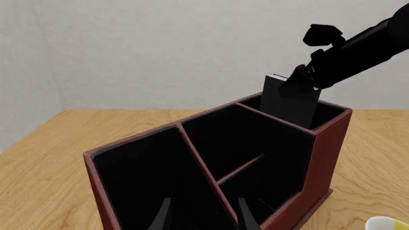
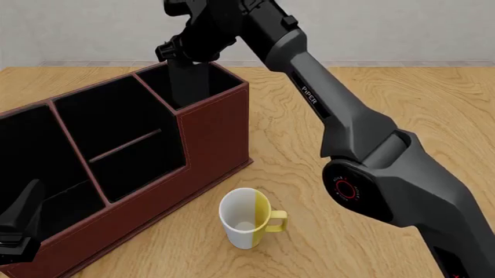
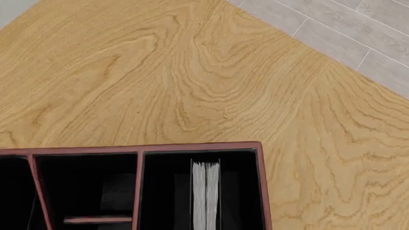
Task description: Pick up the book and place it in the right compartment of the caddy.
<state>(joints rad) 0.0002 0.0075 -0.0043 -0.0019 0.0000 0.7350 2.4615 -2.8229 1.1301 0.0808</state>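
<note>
The reddish-brown caddy (image 2: 217, 139) stands on the wooden table at the left, its three black sections open at the top. My right gripper (image 2: 182, 53) is above the far end section and shut on the top of the black book (image 2: 185, 84). The book stands upright with its lower part inside the right compartment (image 2: 220, 81) and its top above the rim. In the left wrist view the book (image 1: 290, 103) sticks out of that narrow end section under the right gripper (image 1: 300, 80). The right wrist view shows its whitish page edge (image 3: 206, 191) inside the compartment (image 3: 243, 191). My left gripper (image 1: 204, 216) is open and empty by the caddy's near end.
A white-and-yellow mug (image 2: 247, 219) stands upright on the table just in front of the caddy's front wall. The middle section has an inner crossbar (image 1: 240, 168). The left arm (image 2: 17, 226) is low at the front left. The table's far edge and a grey floor (image 3: 357, 38) lie beyond.
</note>
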